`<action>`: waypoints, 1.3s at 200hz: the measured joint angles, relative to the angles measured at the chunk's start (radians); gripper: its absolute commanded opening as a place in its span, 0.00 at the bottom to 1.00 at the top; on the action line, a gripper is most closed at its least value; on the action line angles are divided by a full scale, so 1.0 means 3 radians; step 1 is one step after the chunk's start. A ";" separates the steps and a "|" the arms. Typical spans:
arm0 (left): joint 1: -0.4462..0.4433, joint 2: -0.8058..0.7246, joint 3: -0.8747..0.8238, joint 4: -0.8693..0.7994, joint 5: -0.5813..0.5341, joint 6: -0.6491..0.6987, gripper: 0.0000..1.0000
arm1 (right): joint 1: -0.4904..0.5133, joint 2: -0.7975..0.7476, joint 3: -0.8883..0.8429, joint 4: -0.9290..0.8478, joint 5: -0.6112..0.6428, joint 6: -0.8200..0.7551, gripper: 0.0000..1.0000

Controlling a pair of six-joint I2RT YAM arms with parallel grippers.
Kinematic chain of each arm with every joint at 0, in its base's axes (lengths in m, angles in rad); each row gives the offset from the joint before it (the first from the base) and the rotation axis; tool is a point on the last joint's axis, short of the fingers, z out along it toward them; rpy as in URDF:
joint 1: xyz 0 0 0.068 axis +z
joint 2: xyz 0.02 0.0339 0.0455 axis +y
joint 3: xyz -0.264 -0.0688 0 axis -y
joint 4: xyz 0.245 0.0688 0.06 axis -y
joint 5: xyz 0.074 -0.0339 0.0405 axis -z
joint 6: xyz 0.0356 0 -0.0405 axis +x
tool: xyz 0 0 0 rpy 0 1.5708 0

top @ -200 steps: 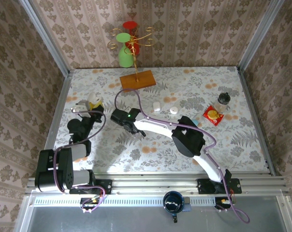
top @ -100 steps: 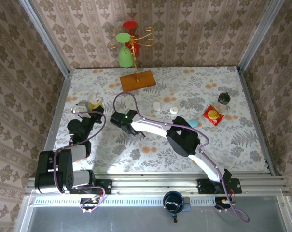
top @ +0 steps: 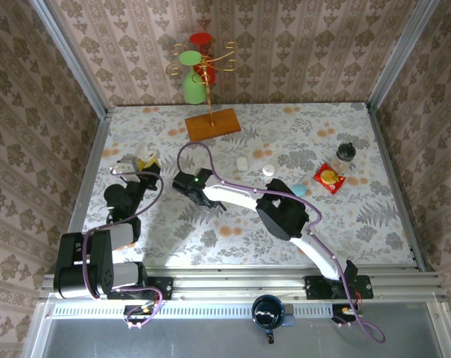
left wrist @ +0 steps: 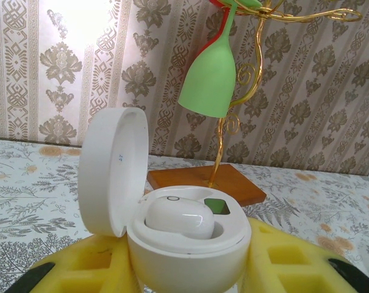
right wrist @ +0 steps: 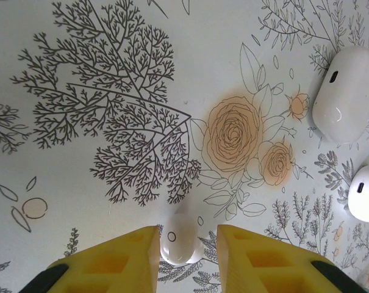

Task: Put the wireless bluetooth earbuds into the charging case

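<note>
Since a second ago the right arm (top: 281, 216) has swung its elbow toward 9 o'clock, uncovering a pale blue case (top: 300, 190). The right fingers (right wrist: 111, 262) have also drawn in on either side of a white earbud (right wrist: 179, 241) lying on the floral surface (right wrist: 111, 61). One finger looks to be touching the bud and a sliver of gap shows at the other, so I cannot tell whether it is actually pinched. Two closed white cases (right wrist: 346, 94) lie at 2 and 3 o'clock of it, well apart.

The left fingers (left wrist: 86, 268) are clamped on the charging case (left wrist: 190, 250), held up with its lid (left wrist: 114, 171) tipped open at 9 o'clock. A seated earbud (left wrist: 179, 218) fills one side, and the free socket (left wrist: 216, 206) lies at its 2 o'clock.

The loose bud is likely very light, hard and glossy, with no flat faces — the sort of thing that squirts out sideways under a squeeze. I would hold it low across its widest part with gentle pressure, centred between the fingers, and leave the end meant for the socket uncovered.
</note>
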 measured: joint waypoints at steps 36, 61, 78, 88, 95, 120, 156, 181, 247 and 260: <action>0.0000 0.0013 0.0000 0.0001 0.0003 -0.0027 0.24 | 0.0000 0.0003 0.0000 -0.0010 0.0000 0.0003 0.33; 0.0000 0.0013 0.0000 0.0001 0.0003 -0.0027 0.24 | -0.0003 0.0008 -0.0014 -0.0031 -0.0001 0.0011 0.32; 0.0000 0.0013 0.0000 0.0001 0.0003 -0.0027 0.24 | -0.0006 0.0013 -0.0014 -0.0051 -0.0001 0.0013 0.31; 0.0000 0.0013 0.0000 0.0001 0.0003 -0.0027 0.24 | -0.0009 0.0019 -0.0015 -0.0051 -0.0001 0.0013 0.31; 0.0000 0.0013 0.0000 0.0001 0.0004 -0.0027 0.24 | -0.0013 0.0023 -0.0019 -0.0051 -0.0003 0.0013 0.31; 0.0000 0.0013 0.0000 0.0001 0.0006 -0.0028 0.24 | -0.0025 0.0052 -0.0024 -0.0051 -0.0004 0.0013 0.31; 0.0000 0.0031 0.0000 0.0001 0.0011 -0.0031 0.24 | -0.0032 0.0072 -0.0025 -0.0048 -0.0006 0.0013 0.27; 0.0000 0.0033 0.0000 0.0001 0.0011 -0.0037 0.24 | -0.0032 0.0081 -0.0025 -0.0050 -0.0013 0.0010 0.21; -0.0001 0.0095 0.0000 0.0019 0.0023 -0.0032 0.24 | -0.0060 -0.0295 -0.0621 0.0343 -0.0086 0.0011 0.17; -0.0017 0.0140 0.0000 0.0020 0.0036 -0.0018 0.24 | -0.0092 -0.0498 -0.0866 0.0504 -0.0189 0.0011 0.17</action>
